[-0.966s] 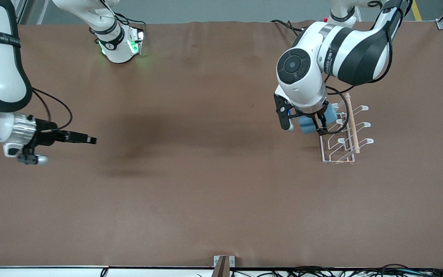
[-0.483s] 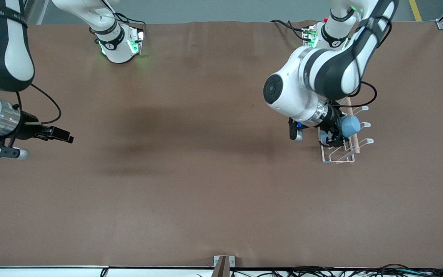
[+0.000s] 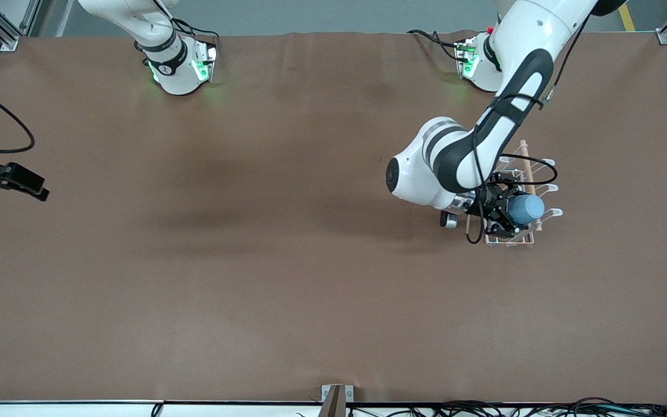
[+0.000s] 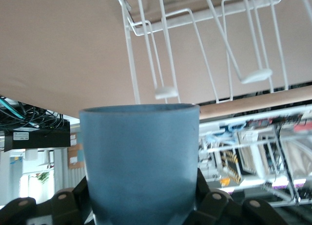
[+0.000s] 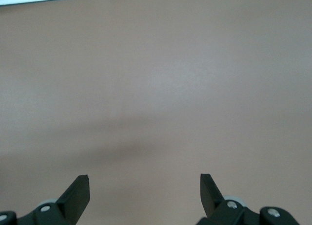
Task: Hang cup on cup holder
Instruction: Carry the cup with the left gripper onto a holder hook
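L gripper (image 3: 504,213) is clamped on the cup (image 3: 526,209), holding it up over the cup holder (image 3: 519,231), at the part of the rack nearest the front cam. Cup is roughly upside down in the grip, closed base pointing up, just above the wooden rod (image 3: 524,152) that runs along the rack's top.

L wrist view: cup (image 4: 141,161) fills the lower frame, light blue, plain, gripped at the end nearest the cam between dark fingers (image 4: 214,205). Rack's white wire prongs (image 4: 165,91) w/ looped tips sit close past the cup's other end; the rod (image 4: 253,101) crosses beside it. Can't tell whether cup touches any prong.

Cup holder stands on the brown bench toward the L arm's end, rectangular base flat on the surface.

R gripper (image 3: 12,179) hangs well apart from the rack, at the R arm's end of the bench, still moving away. R wrist view shows its fingers (image 5: 80,191) spread wide w/ nothing between them, only bare bench surface underneath.
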Robot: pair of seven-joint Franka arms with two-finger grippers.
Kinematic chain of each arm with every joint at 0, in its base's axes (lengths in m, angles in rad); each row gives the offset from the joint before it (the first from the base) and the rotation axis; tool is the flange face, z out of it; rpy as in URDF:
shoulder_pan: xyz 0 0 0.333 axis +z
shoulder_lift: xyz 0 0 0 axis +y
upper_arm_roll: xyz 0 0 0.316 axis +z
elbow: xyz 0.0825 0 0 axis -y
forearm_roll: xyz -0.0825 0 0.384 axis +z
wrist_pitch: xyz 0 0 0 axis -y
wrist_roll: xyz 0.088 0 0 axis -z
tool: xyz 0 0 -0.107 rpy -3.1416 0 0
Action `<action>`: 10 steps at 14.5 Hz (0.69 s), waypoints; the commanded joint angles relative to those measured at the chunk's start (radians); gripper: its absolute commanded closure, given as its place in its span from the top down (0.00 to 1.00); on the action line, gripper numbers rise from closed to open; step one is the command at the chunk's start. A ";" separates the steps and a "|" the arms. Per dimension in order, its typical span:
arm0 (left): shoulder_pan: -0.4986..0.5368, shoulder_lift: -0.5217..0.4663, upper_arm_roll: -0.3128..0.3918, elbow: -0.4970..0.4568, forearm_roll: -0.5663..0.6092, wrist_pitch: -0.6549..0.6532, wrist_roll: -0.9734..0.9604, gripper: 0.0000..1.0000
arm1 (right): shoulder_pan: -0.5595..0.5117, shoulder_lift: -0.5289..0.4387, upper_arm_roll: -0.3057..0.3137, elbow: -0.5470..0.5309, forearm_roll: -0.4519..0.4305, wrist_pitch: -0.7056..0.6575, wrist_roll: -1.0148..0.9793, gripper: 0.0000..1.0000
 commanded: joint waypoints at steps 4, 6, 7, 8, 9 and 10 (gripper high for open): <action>-0.009 0.079 -0.002 -0.046 0.090 -0.076 0.001 0.00 | -0.272 -0.070 0.227 0.021 -0.007 -0.129 0.021 1.00; -0.009 0.096 0.000 -0.046 0.096 -0.077 -0.028 0.00 | -0.248 -0.078 0.200 0.020 -0.006 -0.149 0.049 1.00; -0.008 0.109 0.000 -0.046 0.105 -0.077 -0.042 0.01 | -0.227 -0.078 0.180 0.021 -0.006 -0.146 0.055 1.00; -0.008 0.119 -0.002 -0.042 0.106 -0.077 -0.070 0.07 | -0.208 -0.078 0.168 0.021 -0.006 -0.146 0.055 1.00; -0.003 0.120 -0.002 -0.042 0.103 -0.082 -0.129 0.33 | -0.200 -0.078 0.161 0.021 -0.004 -0.146 0.055 1.00; -0.005 0.120 -0.002 -0.037 0.099 -0.112 -0.178 0.43 | -0.185 -0.078 0.143 0.021 -0.006 -0.147 0.053 1.00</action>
